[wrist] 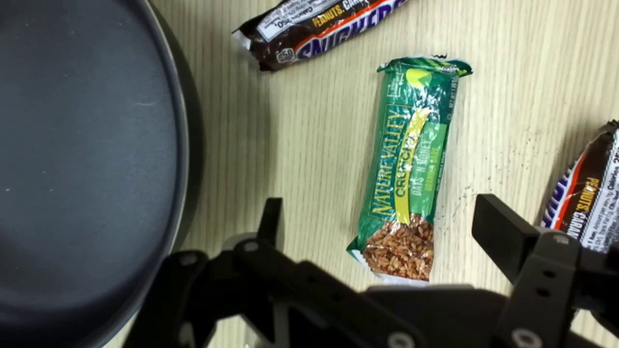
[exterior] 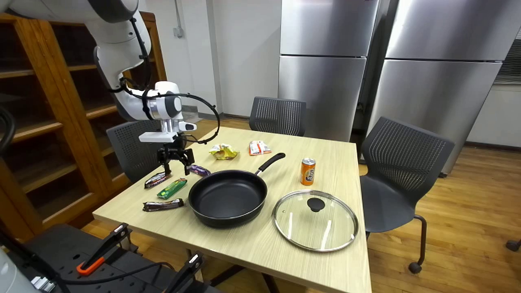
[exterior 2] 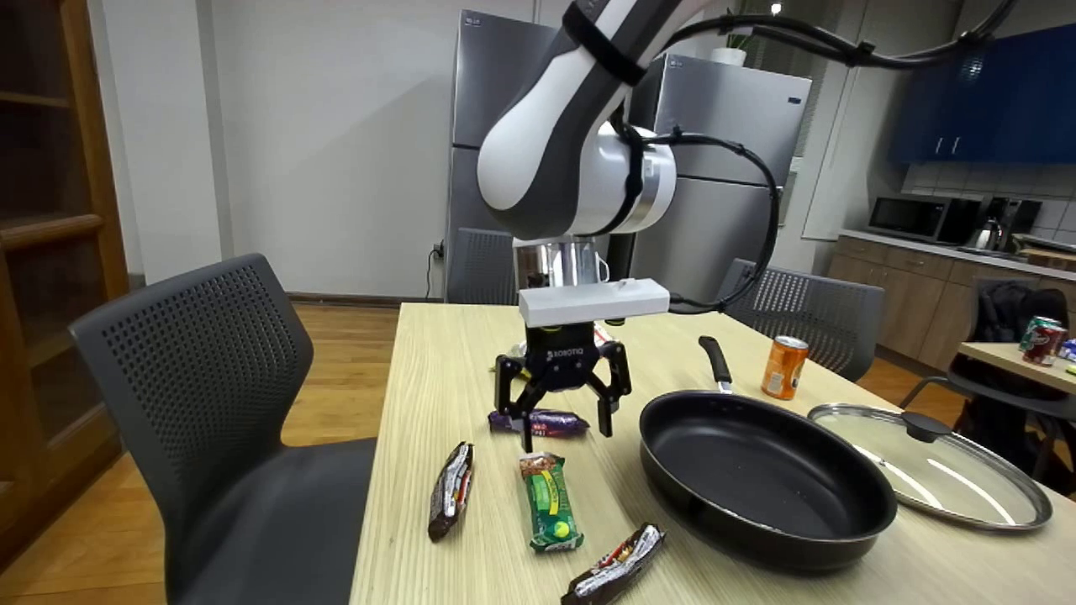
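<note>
Claw (wrist: 384, 220), spread wide and holding nothing, hangs above the tabletop (wrist: 309, 145), grasp and lift apparently yet to be done, the granola bar (wrist: 411, 159) lying right of centre in the wrist view, apart from the pan (wrist: 87, 145) at left.

- Green, oblong, glossy plastic snack wrapper (wrist: 406, 169), wrist view: "NATURE VALLEY" in gold capitals, "CRUNCHY" along a yellow band, "OATS 'N HONEY" on lighter green; smaller print below is blurred.
- Dark brown, long plastic candy wrapper (wrist: 309, 41), top of that view: "SNICKERS" in blue, "PEANUTS. CARA…" in yellow, "Calories" on a white panel.
- Second dark brown plastic candy wrapper (wrist: 587, 191), right edge: "PEANUTS. CARA…", "Calories".
- Black two-fingered gripper (exterior 2: 566, 428), in an exterior view: "ROBOTIQ", white, on its body.
- Orange cylindrical metal can (exterior: 308, 171): lettering too small to read surely.
</note>
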### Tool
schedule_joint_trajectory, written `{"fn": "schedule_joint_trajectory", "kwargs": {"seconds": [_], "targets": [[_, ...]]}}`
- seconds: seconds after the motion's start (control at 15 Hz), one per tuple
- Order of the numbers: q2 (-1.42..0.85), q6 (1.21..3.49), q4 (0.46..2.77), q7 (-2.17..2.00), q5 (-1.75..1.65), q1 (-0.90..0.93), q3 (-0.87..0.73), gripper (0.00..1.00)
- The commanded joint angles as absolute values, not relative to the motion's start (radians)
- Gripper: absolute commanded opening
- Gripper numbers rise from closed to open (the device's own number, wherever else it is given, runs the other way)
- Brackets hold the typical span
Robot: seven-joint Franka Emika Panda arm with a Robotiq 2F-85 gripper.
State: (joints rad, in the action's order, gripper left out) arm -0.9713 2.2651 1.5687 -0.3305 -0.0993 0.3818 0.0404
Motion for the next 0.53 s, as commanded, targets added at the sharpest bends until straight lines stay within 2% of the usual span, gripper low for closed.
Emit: {"fn": "schedule_joint_trajectory", "kwargs": {"seconds": [0.0, 0.47], "targets": [[-1.021, 2.244, 1.512, -0.305, -0.074, 0.369, 0.069, 1.0], [-1.072, 2.243, 1.473, -0.288, -0.046, 0.356, 0.083, 1.0]]}}
